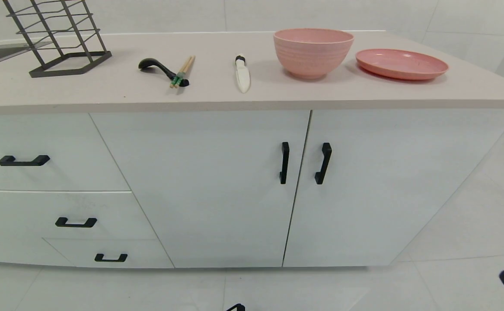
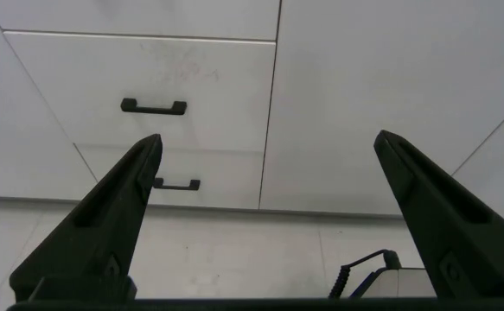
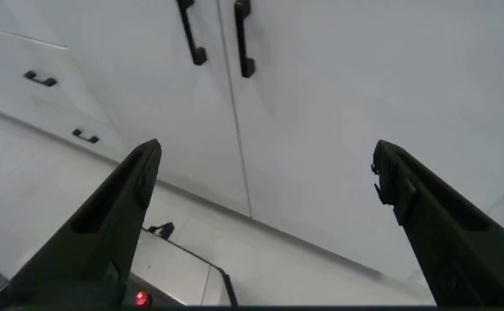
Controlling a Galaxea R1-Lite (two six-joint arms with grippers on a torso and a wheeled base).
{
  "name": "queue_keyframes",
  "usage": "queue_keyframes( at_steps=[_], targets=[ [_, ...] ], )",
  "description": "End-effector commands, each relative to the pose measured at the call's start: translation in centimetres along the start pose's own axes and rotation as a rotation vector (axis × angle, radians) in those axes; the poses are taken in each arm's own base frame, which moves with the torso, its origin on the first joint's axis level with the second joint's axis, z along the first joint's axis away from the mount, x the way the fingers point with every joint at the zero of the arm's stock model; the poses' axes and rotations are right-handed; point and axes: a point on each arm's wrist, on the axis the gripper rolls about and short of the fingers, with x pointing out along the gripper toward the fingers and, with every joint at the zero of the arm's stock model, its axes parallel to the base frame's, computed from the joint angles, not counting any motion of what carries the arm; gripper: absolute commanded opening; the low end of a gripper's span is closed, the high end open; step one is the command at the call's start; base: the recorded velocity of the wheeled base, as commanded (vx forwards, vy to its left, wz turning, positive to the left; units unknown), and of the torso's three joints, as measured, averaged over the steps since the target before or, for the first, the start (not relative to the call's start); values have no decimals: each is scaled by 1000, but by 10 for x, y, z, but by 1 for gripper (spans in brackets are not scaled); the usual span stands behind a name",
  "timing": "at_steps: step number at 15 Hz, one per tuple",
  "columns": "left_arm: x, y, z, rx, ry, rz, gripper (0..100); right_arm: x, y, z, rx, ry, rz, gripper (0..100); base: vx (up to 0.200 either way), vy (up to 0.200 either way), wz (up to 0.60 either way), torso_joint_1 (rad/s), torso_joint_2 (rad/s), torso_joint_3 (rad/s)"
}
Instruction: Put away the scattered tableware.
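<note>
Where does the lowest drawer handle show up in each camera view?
Head view: the lowest drawer handle sits lower left, near the floor.
Left wrist view: the handle is beside a finger of the left tool.
Right wrist view: the handle is small, far off.
Shared landmark: the middle drawer handle just above it.

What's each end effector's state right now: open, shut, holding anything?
Left end effector: open, holding nothing, facing white drawer fronts with black handles.
Right end effector: open, holding nothing, facing white cabinet doors with black bar handles.
</note>
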Motion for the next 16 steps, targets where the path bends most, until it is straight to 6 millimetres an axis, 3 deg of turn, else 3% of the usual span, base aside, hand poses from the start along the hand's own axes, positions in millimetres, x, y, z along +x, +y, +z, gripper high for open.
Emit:
queue_keyframes(
  at_steps=[1, 2, 3, 8, 11, 13, 16],
  targets=[
    [0, 0, 0, -2, -1, 1, 100, 36, -9, 3, 22, 95, 68, 100, 0, 0, 0, 0, 0, 0],
    [0, 0, 0, -1, -3, 0, 100, 56, -14, 5, -11, 82, 108, 100, 0, 0, 0, 0, 0, 0],
    [0, 0, 0, 2, -1, 1, 100, 63, -17, 4, -27, 76, 124, 100, 0, 0, 0, 0, 0, 0],
    [0, 0, 0, 27, 0, -13, 100, 76, -19, -17, -71, 53, 221, 100, 0, 0, 0, 0, 0, 0],
    [0, 0, 0, 25, -1, -12, 100, 109, -27, -18, -121, -18, 280, 100, 0, 0, 0, 0, 0, 0],
    [0, 0, 0, 19, -3, -13, 100, 143, -37, -31, -151, -52, 359, 100, 0, 0, 0, 0, 0, 0],
    [0, -1, 1, 27, -15, -40, 100, 161, -38, -36, -189, -50, 418, 100, 0, 0, 0, 0, 0, 0]
  ],
)
